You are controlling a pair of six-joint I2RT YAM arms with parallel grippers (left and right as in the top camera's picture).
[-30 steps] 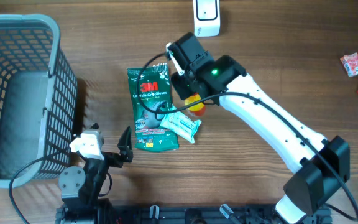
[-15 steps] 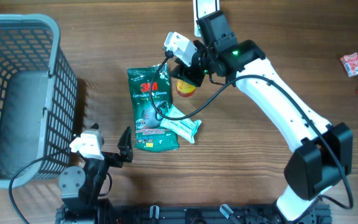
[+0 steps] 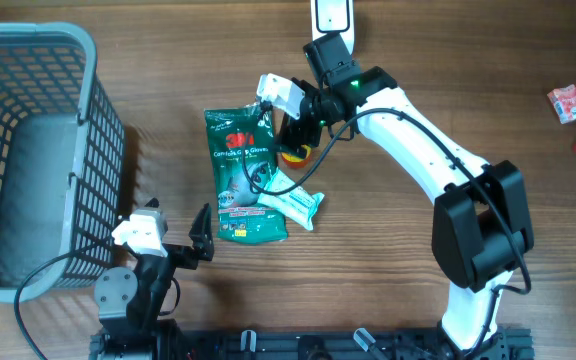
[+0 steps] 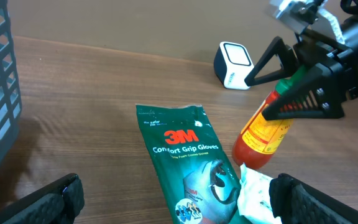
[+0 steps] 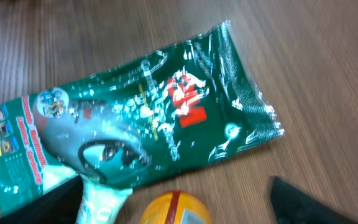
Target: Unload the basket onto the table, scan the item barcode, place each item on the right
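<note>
Sauce bottle [image 4: 263, 134]: yellow label, red base, green cap, tilted just right of the 3M gloves pack [image 4: 188, 155]. Cap half hidden between the parted right gripper [image 4: 257, 99] fingers. Barcode unseen. Left gripper [image 4: 176, 199] spread.

The right hand [image 4: 259, 98] is opening, its fingers spreading wide around the neck of the orange bottle [image 4: 261, 134] it was gripping a second ago. The bottle, which was over the wipes pack [image 3: 293, 203], is now leaning nearer the scanner [image 3: 330, 18], its base down beside the glove packet [image 3: 240, 175]. The right arm's elbow is folding inward.
</note>
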